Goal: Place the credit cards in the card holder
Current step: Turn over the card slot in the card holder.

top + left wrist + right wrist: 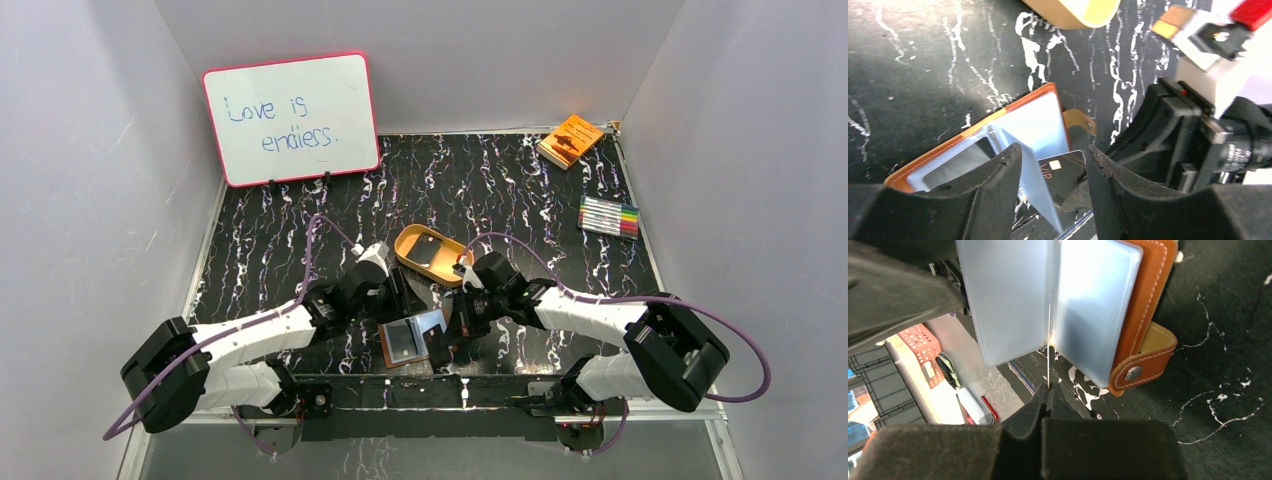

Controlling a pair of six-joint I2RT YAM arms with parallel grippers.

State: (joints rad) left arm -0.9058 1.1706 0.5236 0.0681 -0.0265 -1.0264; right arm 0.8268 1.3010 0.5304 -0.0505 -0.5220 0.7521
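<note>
Right claw (pixel 1048 388) pinches black card (pixel 1062 172) at open card holder (pixel 1148 290)

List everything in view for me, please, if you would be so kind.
whiteboard: one, white with pink frame, far left
booklet: one, orange, far right corner
marker set: one, mixed colours, right side
tray: one, tan oval, centre, dark flat item inside
card holder: one, reddish-brown, open, near edge
black card: one, black, at the holder's clear sleeves
table: one, black marbled, underneath
left claw: one, black, open over the card holder
right claw: one, black, shut on the black card
</note>
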